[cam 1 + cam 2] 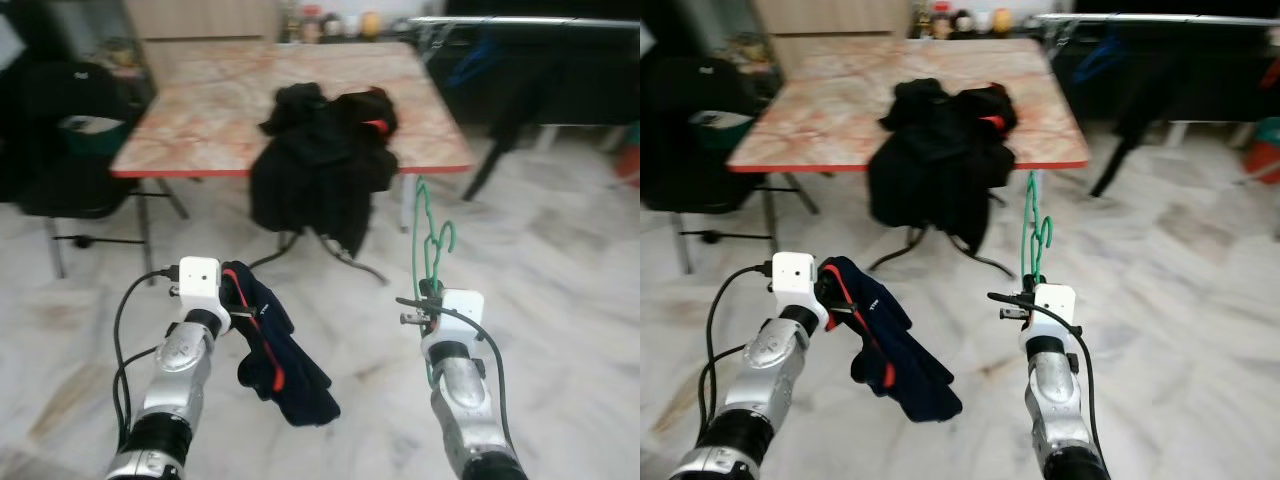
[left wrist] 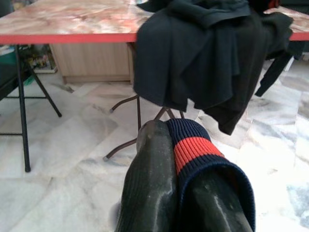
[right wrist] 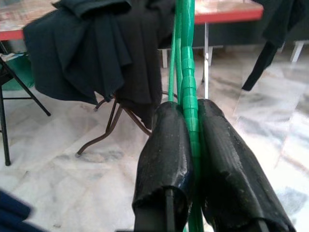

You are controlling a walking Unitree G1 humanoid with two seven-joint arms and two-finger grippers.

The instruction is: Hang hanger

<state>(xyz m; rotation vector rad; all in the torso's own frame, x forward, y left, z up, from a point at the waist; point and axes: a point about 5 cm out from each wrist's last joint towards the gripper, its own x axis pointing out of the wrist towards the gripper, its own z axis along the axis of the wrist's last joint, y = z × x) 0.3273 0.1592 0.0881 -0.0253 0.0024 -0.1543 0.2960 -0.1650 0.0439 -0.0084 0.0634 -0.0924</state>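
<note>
My right gripper [image 1: 431,290] is shut on a green plastic hanger [image 1: 430,235] that stands upright above it, hook at the side. The right wrist view has the green hanger [image 3: 186,87] clamped between the two black fingers [image 3: 164,159]. On the left, my left gripper [image 1: 232,290] is shut on a dark navy garment [image 1: 275,355] with a red stripe, which hangs down toward the floor. In the left wrist view the garment's navy and red ribbed edge [image 2: 193,150] wraps over one finger [image 2: 149,188].
Ahead stands a marble-patterned table with a red edge [image 1: 200,110], a pile of black clothes [image 1: 325,150] draped over its front. A metal clothes rail [image 1: 520,20] with dark garments is at the back right. A black chair [image 1: 70,130] stands at the left. White marble floor lies between.
</note>
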